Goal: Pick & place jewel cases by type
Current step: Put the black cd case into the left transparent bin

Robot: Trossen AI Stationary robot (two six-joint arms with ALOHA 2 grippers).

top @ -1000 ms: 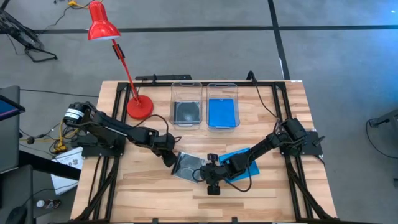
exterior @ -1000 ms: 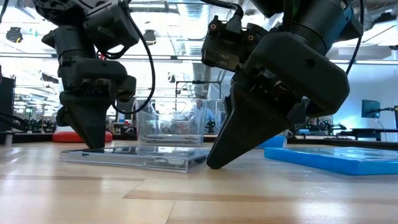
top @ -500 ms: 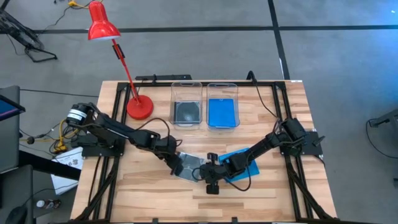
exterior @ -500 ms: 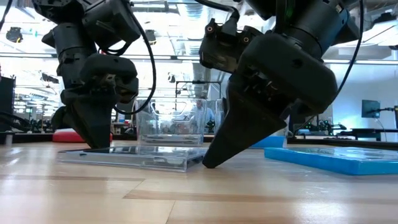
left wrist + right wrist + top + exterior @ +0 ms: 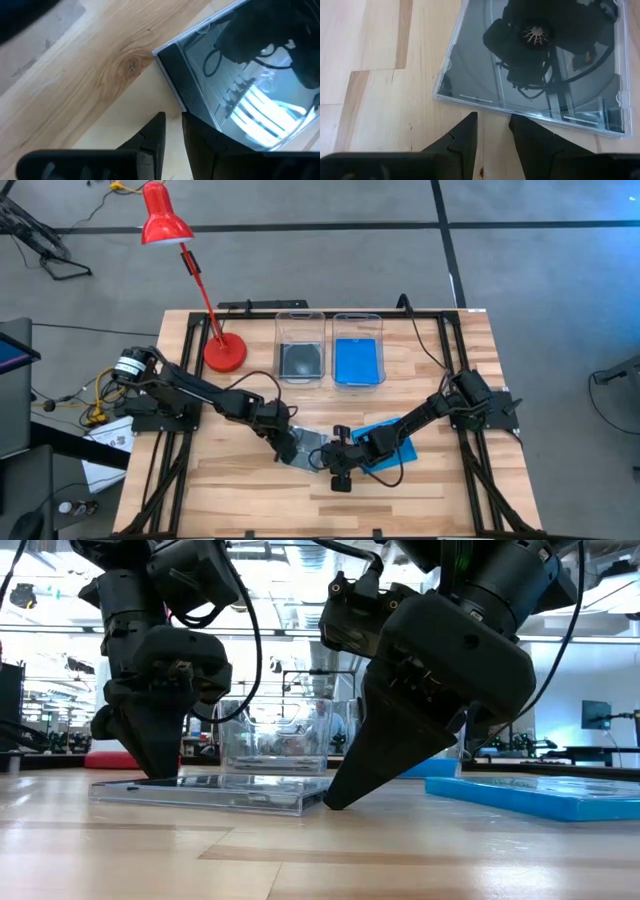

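A clear jewel case (image 5: 308, 445) with a dark disc tray lies flat on the wood table, between my two grippers. My left gripper (image 5: 284, 448) stands at its left edge, fingers shut to a narrow slit (image 5: 172, 120). My right gripper (image 5: 333, 463) stands at the case's right side with its tips on the table (image 5: 492, 116), partly open. In the low view the case (image 5: 210, 792) spans from one gripper to the other. A blue jewel case (image 5: 397, 442) lies flat under the right arm. My left gripper comes from above, pointing down, at the case's dark spine edge (image 5: 192, 107). One fingertip (image 5: 200, 131) sits on top of that edge; the other stands on the table just outside it. The case lies flat. My right gripper slants down from the table's right. Its parted tips rest on the table against the case's edge (image 5: 322, 798). The case stays flat on the table.
Two clear bins stand at the far middle: the left bin (image 5: 300, 330) holds a dark case, the right bin (image 5: 358, 328) holds a blue one. A red desk lamp (image 5: 225, 352) stands at the far left. Bare wood lies along the near edge.
My left gripper has moved toward the table's right and near edge, onto the clear case's left edge. My right gripper has edged toward the left, and the case has slid a little leftward with it, staying flat.
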